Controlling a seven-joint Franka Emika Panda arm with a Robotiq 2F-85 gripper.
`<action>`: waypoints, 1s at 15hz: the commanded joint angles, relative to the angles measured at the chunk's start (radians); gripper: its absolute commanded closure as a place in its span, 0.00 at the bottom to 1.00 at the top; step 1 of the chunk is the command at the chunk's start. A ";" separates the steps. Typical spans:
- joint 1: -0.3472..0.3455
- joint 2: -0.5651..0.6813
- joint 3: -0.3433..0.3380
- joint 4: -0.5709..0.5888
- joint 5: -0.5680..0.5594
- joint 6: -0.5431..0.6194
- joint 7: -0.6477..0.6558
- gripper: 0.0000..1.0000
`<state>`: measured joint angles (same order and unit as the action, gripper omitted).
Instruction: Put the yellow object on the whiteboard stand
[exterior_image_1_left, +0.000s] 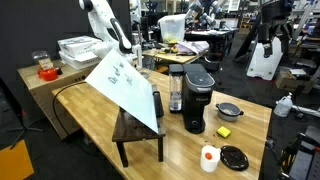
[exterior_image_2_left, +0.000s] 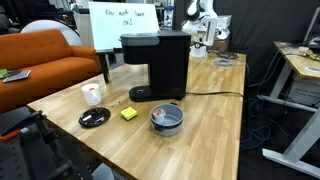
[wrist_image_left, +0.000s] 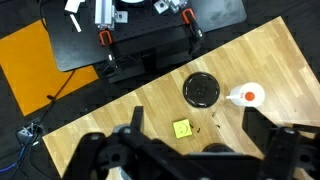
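Jaws of the dark Robotiq gripper (wrist_image_left: 192, 122) are being held wide apart in the wrist view, and nothing is being gripped between them. Framed in the gap between the jaws, yet well apart from both, the small bright yellow blocky object (wrist_image_left: 182, 128) is being seen lying flat on the light wooden table (wrist_image_left: 265, 65). Beyond the jaw tips, a flat round black lid (wrist_image_left: 200, 89) is lying, and farther out toward one jaw a white cup with a small orange thing inside is standing. In an exterior view, the yellow object (exterior_image_1_left: 224, 131) is being kept well apart from the dark brown wooden whiteboard stand (exterior_image_1_left: 140, 132) by a tall black coffee maker (exterior_image_1_left: 198, 95) standing between them. The tilted white scribbled board (exterior_image_1_left: 125, 82) is being borne by the stand. One of each is being counted, along with one grey pot (exterior_image_1_left: 230, 110).
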<state>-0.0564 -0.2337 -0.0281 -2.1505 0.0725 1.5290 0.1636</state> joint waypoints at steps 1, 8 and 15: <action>0.000 -0.002 0.000 0.003 0.000 -0.002 0.000 0.00; 0.002 -0.038 0.005 -0.005 -0.017 0.022 -0.002 0.00; 0.040 -0.013 0.037 -0.032 0.005 0.201 -0.017 0.00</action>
<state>-0.0269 -0.2524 0.0020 -2.1572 0.0674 1.6590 0.1640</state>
